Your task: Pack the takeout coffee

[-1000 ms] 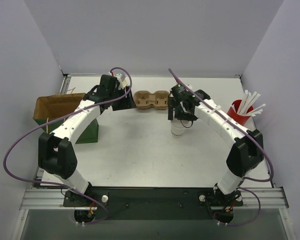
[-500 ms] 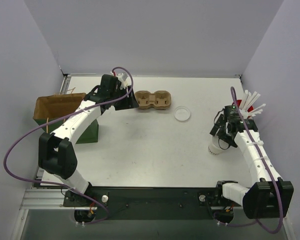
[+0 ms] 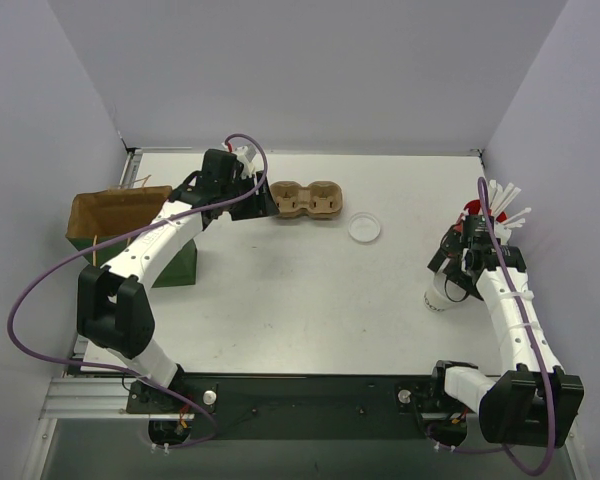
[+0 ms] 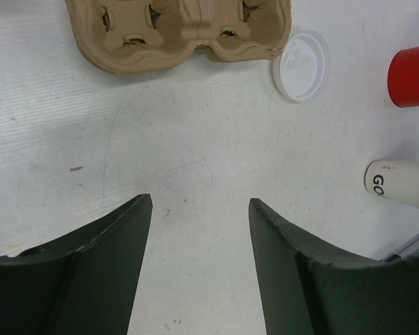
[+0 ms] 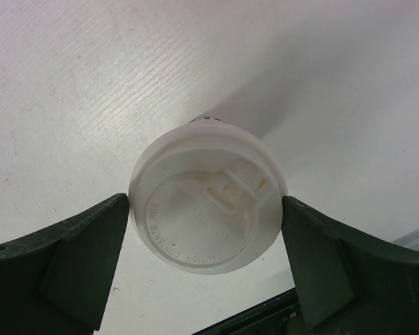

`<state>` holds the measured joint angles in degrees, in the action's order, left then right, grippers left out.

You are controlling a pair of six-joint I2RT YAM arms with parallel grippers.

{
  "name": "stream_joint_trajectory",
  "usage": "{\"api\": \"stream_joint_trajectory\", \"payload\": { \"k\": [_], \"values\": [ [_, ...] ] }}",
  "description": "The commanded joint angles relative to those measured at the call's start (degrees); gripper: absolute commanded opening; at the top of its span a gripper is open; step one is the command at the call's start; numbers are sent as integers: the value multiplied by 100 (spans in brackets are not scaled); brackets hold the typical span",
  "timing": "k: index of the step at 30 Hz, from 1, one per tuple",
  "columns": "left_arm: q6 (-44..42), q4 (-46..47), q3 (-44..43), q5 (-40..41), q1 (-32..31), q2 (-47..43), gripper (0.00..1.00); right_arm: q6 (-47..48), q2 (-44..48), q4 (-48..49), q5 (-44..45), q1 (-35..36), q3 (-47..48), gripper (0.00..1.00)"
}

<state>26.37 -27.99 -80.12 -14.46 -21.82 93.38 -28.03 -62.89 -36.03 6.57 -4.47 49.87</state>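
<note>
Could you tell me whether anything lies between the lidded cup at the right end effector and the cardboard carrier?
Only a loose lid, lying flat roughly along the line from the lidded cup to the carrier; a lifted cup should probably clear it.

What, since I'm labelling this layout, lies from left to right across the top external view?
paper bag → cup carrier → loose lid → lidded coffee cup → red cup of straws
</note>
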Motion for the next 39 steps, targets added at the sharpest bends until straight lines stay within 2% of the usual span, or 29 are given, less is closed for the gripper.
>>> {"api": "stream_joint_trajectory", "payload": {
  "k": [1, 3, 8, 26, 28, 31, 35, 39],
  "values": [
    [8, 303, -13, -92, -24, -189, 68, -44, -30, -237, -138, -19, -56, 85],
    [0, 303, -21, -92, -24, -189, 68, -53, -21, -264, -103, -19, -30, 89],
    [0, 285, -48, -92, -24, -198, 68, -88, -13, -413, -59, -19, 163, 91],
    [-9, 250, -92, -66, -24, -172, 68, -115, 137, -861, 292, 244, 849, 92],
    [8, 250, -127, -40, -24, -145, 68, -176, 163, -984, 449, 412, 1102, 92],
    [17, 268, -145, 22, -76, -75, 68, -342, 102, -1038, 591, 1199, 1568, 91],
    [35, 311, -223, 180, -173, 74, 66, -545, -581, -827, 809, 2247, 2202, 87],
    [-53, 144, -654, 505, -357, 478, 60, -555, -1391, -555, 934, 2811, 2861, 82]
  ]
}}
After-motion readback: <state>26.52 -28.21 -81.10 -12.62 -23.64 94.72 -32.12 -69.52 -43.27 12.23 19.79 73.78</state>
